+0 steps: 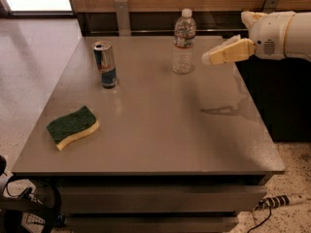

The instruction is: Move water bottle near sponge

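Note:
The water bottle (183, 42) stands upright at the back of the grey table (160, 115), clear and ribbed with a white cap and a red-and-white label band. The sponge (73, 126), dark green over yellow foam, lies flat near the table's front left corner. My gripper (210, 57) reaches in from the right on a white arm. It hangs above the table just right of the bottle, a short gap away and not touching it.
A blue-and-silver drink can (105, 64) stands upright on the table's left side, between the bottle and the sponge. A wooden wall panel and metal brackets run behind the table. A power strip (277, 201) and cables lie on the floor at the lower right.

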{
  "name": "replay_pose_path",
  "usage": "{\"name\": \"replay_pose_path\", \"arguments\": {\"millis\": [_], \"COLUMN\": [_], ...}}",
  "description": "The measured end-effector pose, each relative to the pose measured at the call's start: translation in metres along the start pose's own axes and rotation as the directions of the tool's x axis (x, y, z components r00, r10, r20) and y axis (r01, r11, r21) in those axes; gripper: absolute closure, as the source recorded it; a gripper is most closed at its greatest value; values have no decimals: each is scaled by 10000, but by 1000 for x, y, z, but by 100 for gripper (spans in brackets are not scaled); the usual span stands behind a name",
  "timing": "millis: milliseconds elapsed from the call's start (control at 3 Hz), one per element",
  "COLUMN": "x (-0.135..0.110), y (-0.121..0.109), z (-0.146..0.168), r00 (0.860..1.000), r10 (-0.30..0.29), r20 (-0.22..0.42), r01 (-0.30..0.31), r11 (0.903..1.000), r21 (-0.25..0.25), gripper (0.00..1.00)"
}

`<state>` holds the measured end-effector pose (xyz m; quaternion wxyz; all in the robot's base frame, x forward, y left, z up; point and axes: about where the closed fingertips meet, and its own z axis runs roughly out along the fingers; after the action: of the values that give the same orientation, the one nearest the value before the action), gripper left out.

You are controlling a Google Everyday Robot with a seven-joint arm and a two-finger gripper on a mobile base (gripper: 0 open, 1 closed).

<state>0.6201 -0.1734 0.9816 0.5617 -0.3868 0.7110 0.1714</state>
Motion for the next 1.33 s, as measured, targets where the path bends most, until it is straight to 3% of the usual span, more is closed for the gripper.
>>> {"name": "replay_pose_path", "arguments": {"millis": [333, 1000, 1333], "x": [0, 20, 30], "y": [0, -31, -46], "z": [0, 32, 50], "r00": [10000, 9913, 9771], "r10": [0, 805, 1143], "r20": [0, 1045, 1794], "r01": [0, -869, -1312], "r11": [10000, 9945, 9877], "r21": [0, 580, 852], "gripper": [0, 0, 0]}}
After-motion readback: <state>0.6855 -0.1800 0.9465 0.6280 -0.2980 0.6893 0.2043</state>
